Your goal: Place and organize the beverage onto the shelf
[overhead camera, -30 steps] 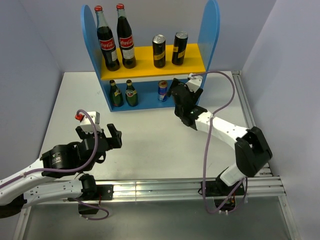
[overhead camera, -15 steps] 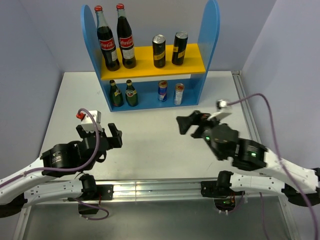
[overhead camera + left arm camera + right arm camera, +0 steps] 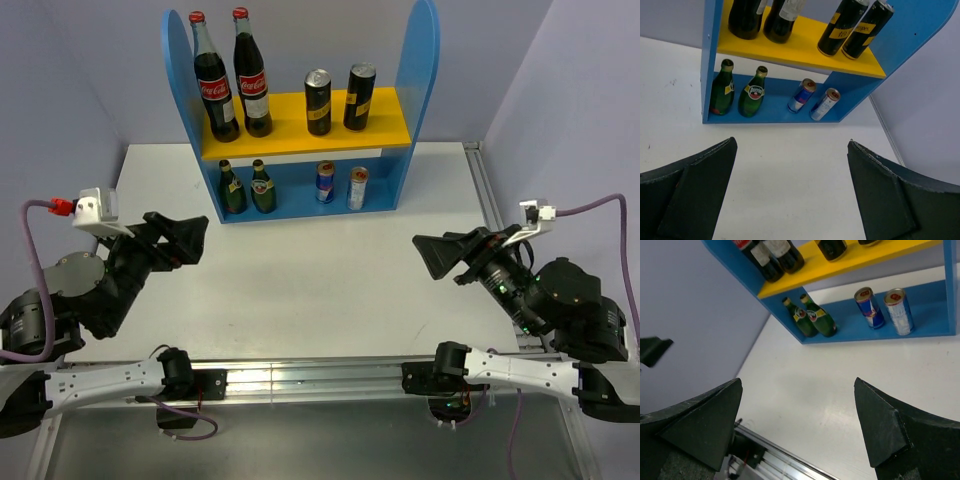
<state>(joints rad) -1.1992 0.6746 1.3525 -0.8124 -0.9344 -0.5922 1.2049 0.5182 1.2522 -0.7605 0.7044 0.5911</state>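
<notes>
Slim can (image 3: pixel 358 187): now on the shelf (image 3: pixel 290 125), your sixth drink placed
Left arm (image 3: pixel 90 290), right arm (image 3: pixel 560 300): both drawn back
Jaws: wide open, empty

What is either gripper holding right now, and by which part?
Nothing. The left gripper and the right gripper both stand open with nothing between their fingers, well back from the shelf.

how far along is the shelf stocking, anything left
Looks done: both green bottles and both slim cans stand on the lower tier of the shelf, both tall dark cans on its yellow board. In hand: nothing; left gripper and right gripper open, empty. Left: nothing visible.
</notes>
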